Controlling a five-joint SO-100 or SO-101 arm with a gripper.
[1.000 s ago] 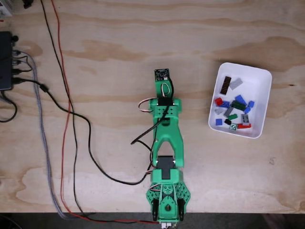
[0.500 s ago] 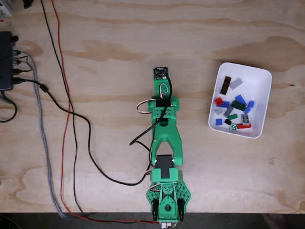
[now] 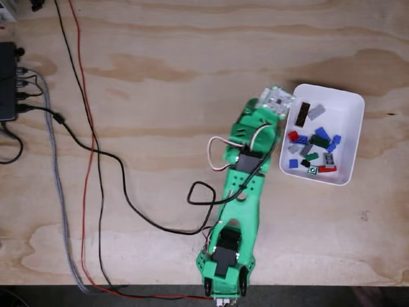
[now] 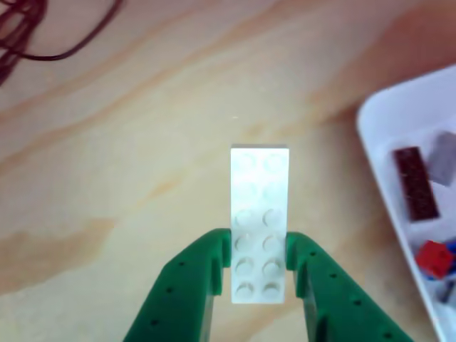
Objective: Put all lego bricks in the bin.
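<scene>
Plywood counter [image 3: 147, 57], cables [image 3: 89, 160] along its left side. Green arm [image 3: 239, 198] reaching from the counter's bottom edge toward the right, tip just beside the bin's left wall. White bin [image 3: 348, 112] near the counter's right edge, holding the lego bricks [image 3: 313, 144] in mixed colours. End effector [image 4: 258, 246] closed on a white brick [image 4: 258, 214], seen in the other view above bare wood, left of the bin [image 4: 377, 142]

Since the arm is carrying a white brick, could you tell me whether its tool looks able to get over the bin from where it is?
Probably yes: the tool, shut on the white brick, sits just beside the bin, with only bare wood between them.
</scene>
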